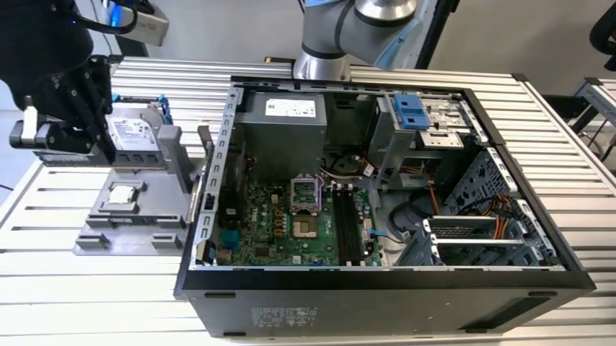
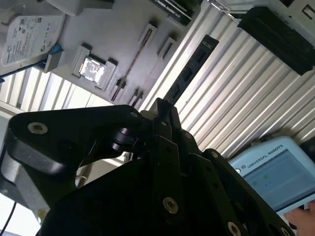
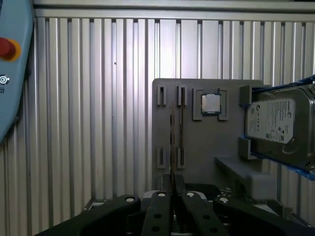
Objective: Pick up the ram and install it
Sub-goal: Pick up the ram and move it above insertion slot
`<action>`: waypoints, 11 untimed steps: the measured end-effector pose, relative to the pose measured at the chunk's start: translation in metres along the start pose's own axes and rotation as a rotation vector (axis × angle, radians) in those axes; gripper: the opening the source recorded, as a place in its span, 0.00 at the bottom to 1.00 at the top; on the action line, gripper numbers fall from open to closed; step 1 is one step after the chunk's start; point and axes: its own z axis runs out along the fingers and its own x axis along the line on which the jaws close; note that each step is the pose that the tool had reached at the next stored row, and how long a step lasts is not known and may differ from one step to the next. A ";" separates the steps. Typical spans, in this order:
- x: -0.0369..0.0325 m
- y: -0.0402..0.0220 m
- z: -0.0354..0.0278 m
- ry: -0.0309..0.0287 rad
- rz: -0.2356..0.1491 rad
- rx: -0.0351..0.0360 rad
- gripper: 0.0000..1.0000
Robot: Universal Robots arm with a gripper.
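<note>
**A:** Where is the slim, dark blue-black ram stick (image 2: 190, 69)?

**B:** Its middle is pinched between the closed fingers of the black robot hand (image 2: 165, 112). It is held out of the grey plastic holder tray (image 2: 113, 29), above the ribbed metal desk (image 2: 236, 88).

**A:** And the computer?

**B:** The open black computer case (image 1: 385, 303) lies well apart, toward the exterior view's right.

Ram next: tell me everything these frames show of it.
The ram is a slim, flat, dark stick with a row of black chips along its face in the second wrist view. In the first wrist view it shows edge-on as a thin line. Its middle is clamped in the closed gripper. The rest juts out free, in front of the ribbed metal table and the grey holder. It looks clear of the holder's slots.
</note>
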 end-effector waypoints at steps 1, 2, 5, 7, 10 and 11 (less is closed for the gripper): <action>0.0000 -0.0034 -0.0001 0.0001 -0.001 -0.0002 0.00; -0.0001 -0.0065 -0.0003 0.0002 -0.002 -0.0004 0.00; -0.0002 -0.0169 -0.0005 0.0002 -0.005 -0.0007 0.00; -0.0003 -0.0239 -0.0007 0.0002 -0.008 -0.0010 0.00; -0.0004 -0.0344 -0.0009 0.0002 -0.011 -0.0014 0.00; -0.0004 -0.0380 -0.0010 0.0002 -0.011 -0.0016 0.00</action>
